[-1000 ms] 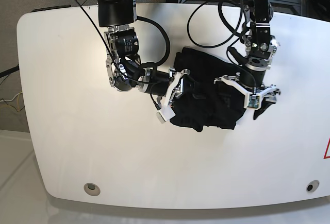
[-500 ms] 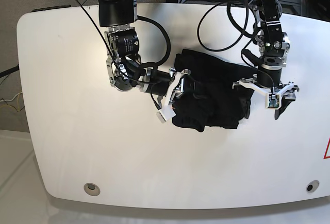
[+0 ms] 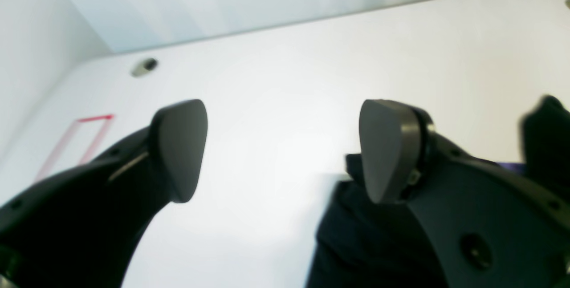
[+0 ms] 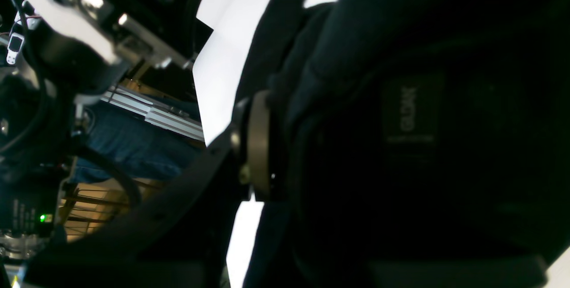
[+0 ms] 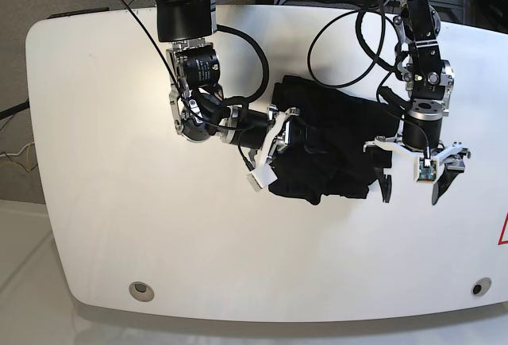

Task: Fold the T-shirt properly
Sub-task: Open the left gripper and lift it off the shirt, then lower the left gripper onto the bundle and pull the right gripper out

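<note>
The black T-shirt lies crumpled in a heap at the table's middle. My right gripper is at the heap's left edge, shut on a fold of the cloth. In the right wrist view one metal-rimmed pad presses into dark cloth that fills most of the frame. My left gripper hangs just right of the heap with its fingers spread wide and nothing between them. In the left wrist view the gripper shows bare table in its gap. The T-shirt bunches beside the right finger.
The white table has a round hole near each front corner and a red mark at its right edge. Black cables loop over the back of the table behind both arms.
My left arm has swung right and toward the front, off the shirt's right edge, staying open. My right gripper has shifted slightly right, still holding cloth.
</note>
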